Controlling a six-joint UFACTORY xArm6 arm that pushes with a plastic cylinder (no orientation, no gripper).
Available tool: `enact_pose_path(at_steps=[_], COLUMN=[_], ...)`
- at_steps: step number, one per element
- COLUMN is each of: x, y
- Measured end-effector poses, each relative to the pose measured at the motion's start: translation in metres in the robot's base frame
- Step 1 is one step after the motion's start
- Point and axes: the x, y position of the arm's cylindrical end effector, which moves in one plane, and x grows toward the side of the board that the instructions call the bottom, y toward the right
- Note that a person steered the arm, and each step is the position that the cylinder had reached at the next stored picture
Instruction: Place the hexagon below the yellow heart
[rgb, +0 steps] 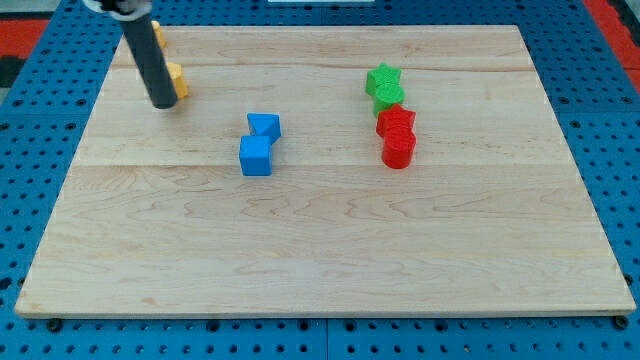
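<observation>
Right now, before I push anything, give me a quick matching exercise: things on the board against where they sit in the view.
Things:
1. my tip
2. blue cube
3. green star
4. red blocks

Places:
A. just below the green blocks
B. upper left, beside a yellow block
C. top of the right-hand stack
D. centre-left, lower of two blue blocks

Pairs: 1-B, 2-D, 3-C, 4-A

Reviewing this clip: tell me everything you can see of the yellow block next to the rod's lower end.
The yellow block sits near the board's top-left corner, at the view's left. Only its right part shows; the dark rod covers the rest, so its shape cannot be made out. It looks like smooth, matte plastic, lying flat on the wood. My tip ends just left of and slightly below it, apparently touching or nearly so. A second yellow block lies above it, apart, also half hidden.
</observation>
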Motion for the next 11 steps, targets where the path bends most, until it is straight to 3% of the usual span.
enact_pose_path(at_steps=[1, 3, 5, 7, 9, 11], x=[0.001, -0.048, -0.036, -0.069, -0.044, -0.051], y=[0.026, -0.003, -0.007, -0.051, -0.049, -0.096])
